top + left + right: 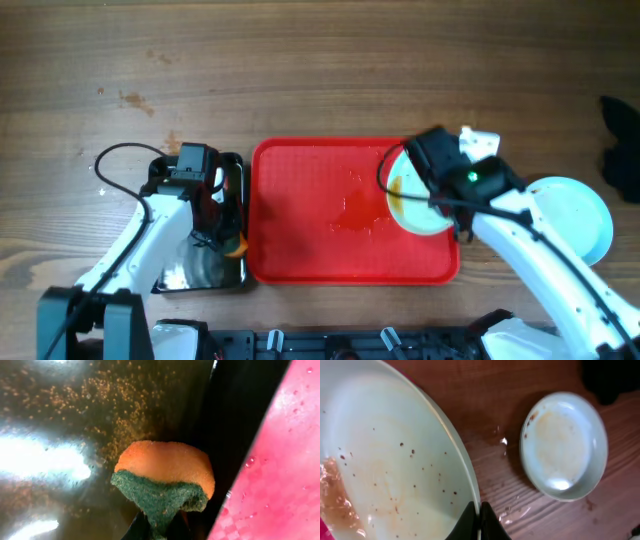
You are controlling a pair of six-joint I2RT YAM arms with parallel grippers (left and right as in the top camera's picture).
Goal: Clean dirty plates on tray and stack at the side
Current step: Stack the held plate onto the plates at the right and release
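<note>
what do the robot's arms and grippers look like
Both arms have white tubular links and black wrist housings. The left arm trails a looping black cable; the right arm carries a small green light. The left gripper and right gripper are slim, dark and tapered.

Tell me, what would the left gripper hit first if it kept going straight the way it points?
Most likely the crumb-speckled floor of the black tray. The left gripper is shut on an orange-and-green sponge that sticks out ahead, so the sponge would touch first. The gap is hard to judge.

red tray (300,210), pale blue plates (565,445), orange-green sponge (165,467)
</note>
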